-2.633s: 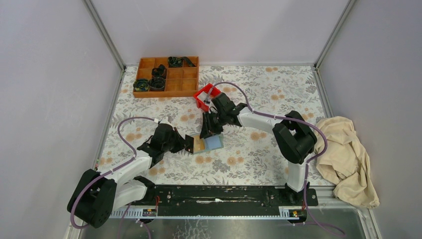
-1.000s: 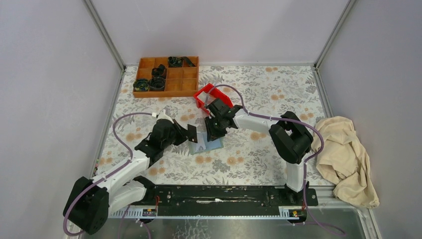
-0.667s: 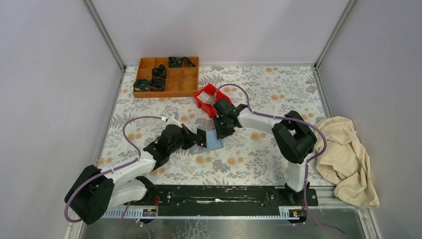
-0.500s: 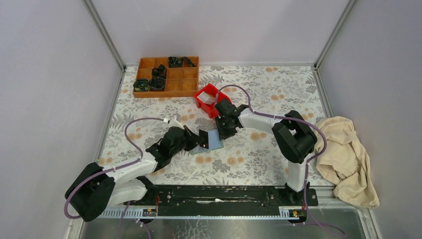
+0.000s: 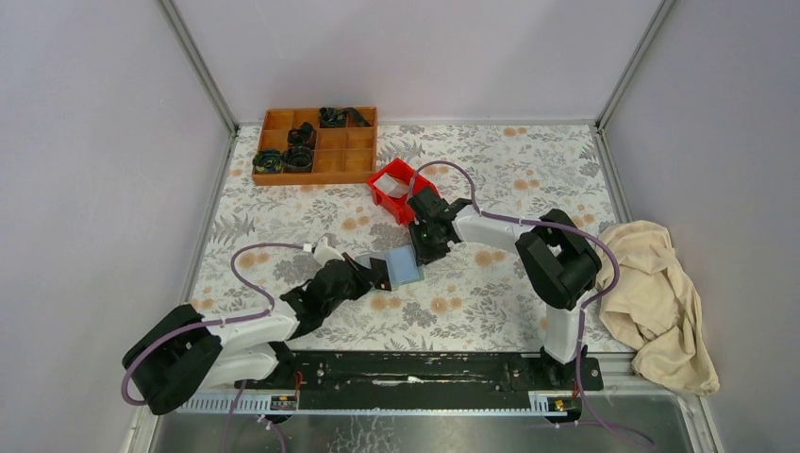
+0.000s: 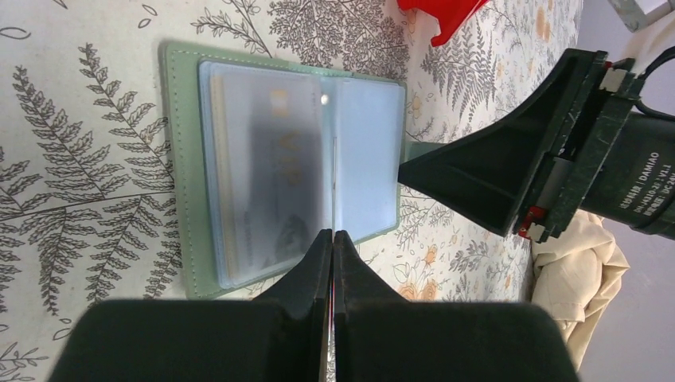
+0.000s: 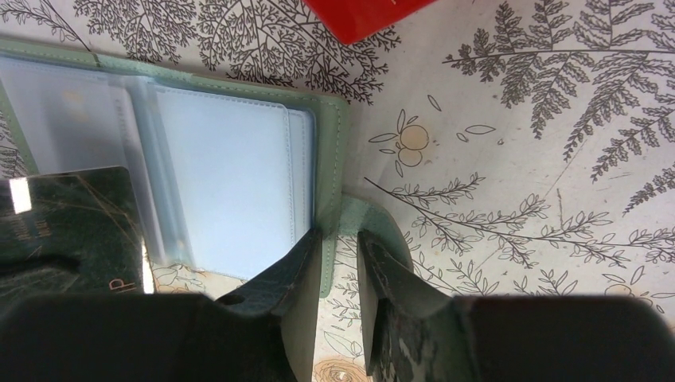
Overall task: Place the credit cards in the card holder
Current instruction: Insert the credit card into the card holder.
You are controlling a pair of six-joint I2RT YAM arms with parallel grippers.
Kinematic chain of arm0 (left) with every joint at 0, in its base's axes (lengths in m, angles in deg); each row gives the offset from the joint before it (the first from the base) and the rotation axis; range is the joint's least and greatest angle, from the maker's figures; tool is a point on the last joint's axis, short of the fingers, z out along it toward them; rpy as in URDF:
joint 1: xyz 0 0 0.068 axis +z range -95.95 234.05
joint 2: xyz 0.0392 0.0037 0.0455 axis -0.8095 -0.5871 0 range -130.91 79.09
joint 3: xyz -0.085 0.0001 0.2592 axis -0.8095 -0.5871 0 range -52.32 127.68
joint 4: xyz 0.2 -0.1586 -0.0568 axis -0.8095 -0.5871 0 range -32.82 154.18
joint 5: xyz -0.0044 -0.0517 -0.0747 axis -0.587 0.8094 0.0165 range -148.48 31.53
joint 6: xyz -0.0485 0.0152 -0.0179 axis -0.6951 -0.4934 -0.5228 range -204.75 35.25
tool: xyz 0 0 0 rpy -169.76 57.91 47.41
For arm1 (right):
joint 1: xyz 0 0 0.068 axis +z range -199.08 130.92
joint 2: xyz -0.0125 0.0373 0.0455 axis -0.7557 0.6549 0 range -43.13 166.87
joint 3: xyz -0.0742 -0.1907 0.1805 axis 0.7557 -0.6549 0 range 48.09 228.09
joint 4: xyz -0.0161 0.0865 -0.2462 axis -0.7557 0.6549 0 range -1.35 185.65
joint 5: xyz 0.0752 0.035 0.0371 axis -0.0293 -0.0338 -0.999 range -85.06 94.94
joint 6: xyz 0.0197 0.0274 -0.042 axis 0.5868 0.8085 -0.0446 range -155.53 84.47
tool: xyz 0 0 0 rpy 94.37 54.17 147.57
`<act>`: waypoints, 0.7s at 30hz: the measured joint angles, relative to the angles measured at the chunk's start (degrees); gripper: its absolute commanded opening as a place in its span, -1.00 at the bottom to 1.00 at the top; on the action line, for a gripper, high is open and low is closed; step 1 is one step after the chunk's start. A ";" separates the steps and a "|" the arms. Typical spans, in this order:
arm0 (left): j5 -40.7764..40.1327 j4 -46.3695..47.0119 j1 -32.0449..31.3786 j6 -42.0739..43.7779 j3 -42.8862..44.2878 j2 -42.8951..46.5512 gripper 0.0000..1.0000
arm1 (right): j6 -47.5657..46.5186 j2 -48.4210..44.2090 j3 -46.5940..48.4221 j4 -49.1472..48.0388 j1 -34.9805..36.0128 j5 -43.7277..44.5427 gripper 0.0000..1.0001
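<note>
Both busy: card holder pinned open by right gripper pressing at its edge tab; dark grey card pinched tight in left gripper, poised over pockets, likely for insertion.

Pale lilac walls; floral tablecloth; beige cloth right.

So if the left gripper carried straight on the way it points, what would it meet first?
The open card holder: the left gripper pinches a dark card edge-on, aimed at its middle fold. Depth is unclear; the card may already touch.
</note>
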 measured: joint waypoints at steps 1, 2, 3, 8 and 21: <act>-0.50 1.01 -0.20 -0.42 -0.46 -0.55 -1.00 | 0.00 0.00 0.00 0.00 -0.02 -0.15 -0.40; -0.72 1.90 -0.31 -0.68 -0.79 -1.07 -1.00 | 0.00 0.00 0.00 0.00 -0.04 -0.20 -0.40; -1.11 2.84 -0.50 -1.05 -1.05 -1.81 -1.00 | 0.00 0.00 0.00 0.00 -0.04 -0.24 -0.40; -1.57 7.76 -1.25 -2.38 -1.38 -6.01 -1.00 | 0.00 0.00 -0.22 -0.20 -0.26 -0.76 -0.40; -2.36 15.34 -1.92 -3.43 -1.49 -11.34 -1.00 | 0.00 -0.76 -1.62 -1.64 -0.35 -1.27 -0.40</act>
